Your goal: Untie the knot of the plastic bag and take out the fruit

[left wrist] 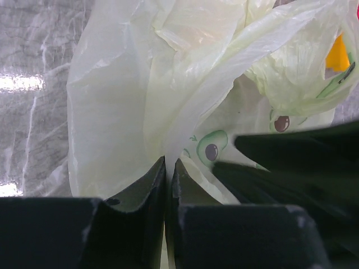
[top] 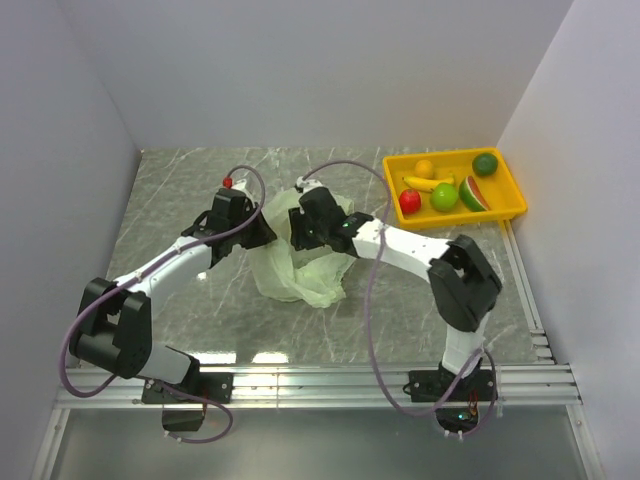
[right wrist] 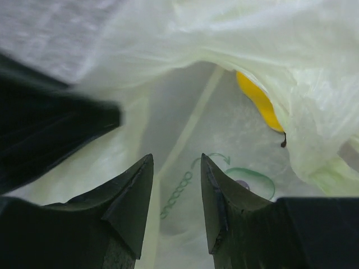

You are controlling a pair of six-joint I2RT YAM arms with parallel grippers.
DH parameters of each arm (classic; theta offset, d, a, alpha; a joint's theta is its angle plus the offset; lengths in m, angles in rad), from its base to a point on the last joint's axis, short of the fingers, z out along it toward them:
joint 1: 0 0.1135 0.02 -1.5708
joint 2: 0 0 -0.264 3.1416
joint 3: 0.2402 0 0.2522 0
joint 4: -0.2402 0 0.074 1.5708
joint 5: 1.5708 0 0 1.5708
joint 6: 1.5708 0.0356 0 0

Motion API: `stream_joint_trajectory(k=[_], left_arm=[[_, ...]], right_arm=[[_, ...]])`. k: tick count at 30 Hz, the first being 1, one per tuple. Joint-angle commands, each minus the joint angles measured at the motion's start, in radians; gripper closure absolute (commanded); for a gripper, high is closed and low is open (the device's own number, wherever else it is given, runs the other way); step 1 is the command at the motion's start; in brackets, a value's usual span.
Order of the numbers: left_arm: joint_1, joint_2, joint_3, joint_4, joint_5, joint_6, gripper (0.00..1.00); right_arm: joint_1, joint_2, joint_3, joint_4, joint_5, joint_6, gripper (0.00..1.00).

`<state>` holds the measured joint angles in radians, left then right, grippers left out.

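Observation:
The pale green plastic bag (top: 295, 265) lies crumpled mid-table. My left gripper (top: 262, 232) is at its left upper edge, shut on a fold of the bag film (left wrist: 168, 159). My right gripper (top: 300, 228) is at the bag's top, open, with its jaws (right wrist: 176, 159) apart over the printed inner film and nothing between them. A yellow fruit (right wrist: 258, 101) with a dark stem tip lies inside the bag; a yellow patch also shows in the left wrist view (left wrist: 338, 53). I cannot make out the knot. A banana (top: 421, 183), red apple (top: 410, 201), light green apple (top: 444, 196) and watermelon slice (top: 473, 193) lie in the yellow tray (top: 465, 217).
The tray stands at the back right by the right wall and also holds a dark green round fruit (top: 485, 163) and a small orange one (top: 425, 167). White walls close in left, back and right. A metal rail (top: 320, 380) runs along the near edge.

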<state>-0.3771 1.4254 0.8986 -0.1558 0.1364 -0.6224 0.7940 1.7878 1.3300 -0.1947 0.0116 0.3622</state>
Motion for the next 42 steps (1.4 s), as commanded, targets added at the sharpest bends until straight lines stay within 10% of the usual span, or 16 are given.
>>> stream_joint_trajectory(k=[1, 14, 34, 42], left_arm=[[-0.006, -0.005, 0.04, -0.007, 0.032, -0.016, 0.86], [-0.017, -0.045, -0.012, -0.024, 0.091, -0.039, 0.86], [-0.123, -0.115, -0.05, -0.119, 0.112, -0.031, 0.85], [-0.12, -0.247, -0.038, -0.09, -0.041, -0.033, 0.53]], right_arm=[[-0.006, 0.077, 0.076, 0.02, 0.093, 0.095, 0.53], [-0.03, 0.196, 0.133, 0.115, 0.3, 0.126, 0.11], [-0.081, 0.361, 0.327, 0.043, 0.337, 0.19, 0.11], [-0.079, 0.075, 0.014, 0.144, 0.166, 0.08, 0.1]])
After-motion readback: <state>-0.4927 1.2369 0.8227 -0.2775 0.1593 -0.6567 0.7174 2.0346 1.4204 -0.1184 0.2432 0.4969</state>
